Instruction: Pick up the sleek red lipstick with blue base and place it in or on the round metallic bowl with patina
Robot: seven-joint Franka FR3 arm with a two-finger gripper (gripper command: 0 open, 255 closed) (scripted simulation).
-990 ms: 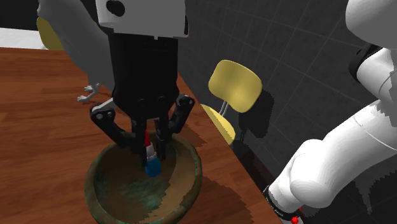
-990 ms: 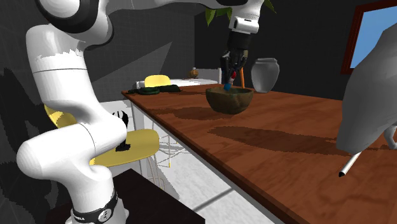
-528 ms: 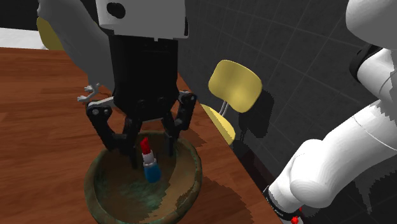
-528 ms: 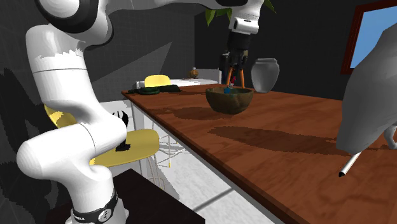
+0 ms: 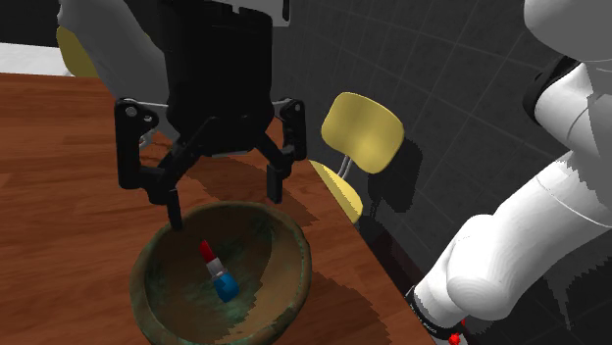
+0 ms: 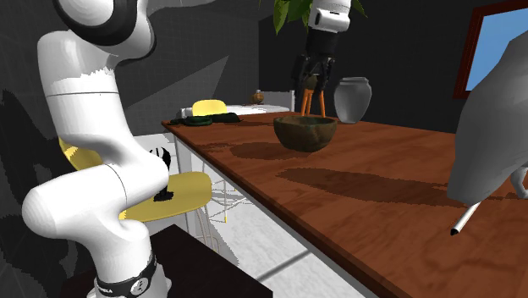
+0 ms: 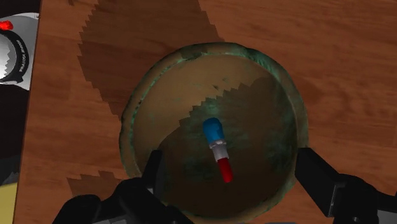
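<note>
Over the bench (image 5: pixel 59 196), gripper (image 5: pixel 227 206) hangs wide open and empty; lipstick (image 5: pixel 218 270) lies inside the bowl (image 5: pixel 299 260) below it. Fingertips sit well above the rim, so a sideways exit would clear it and not shove the bowl toward the bench edge.

Light is moderate and falls from above, against dark grey walls that keep the surroundings dim. The gripper (image 5: pixel 226 209) throws a hard shadow with jagged, stair-stepped edges over the wooden table (image 5: pixel 59 216) and into the bowl (image 5: pixel 299 257), shading part of its inside. The wrist view shows that same saw-toothed edge crossing the bowl's inside. The white arm (image 5: pixel 510 255) is bright and softly shaded. In the second exterior view broad dark shadows lie along the tabletop. Near and far are equally sharp
</note>
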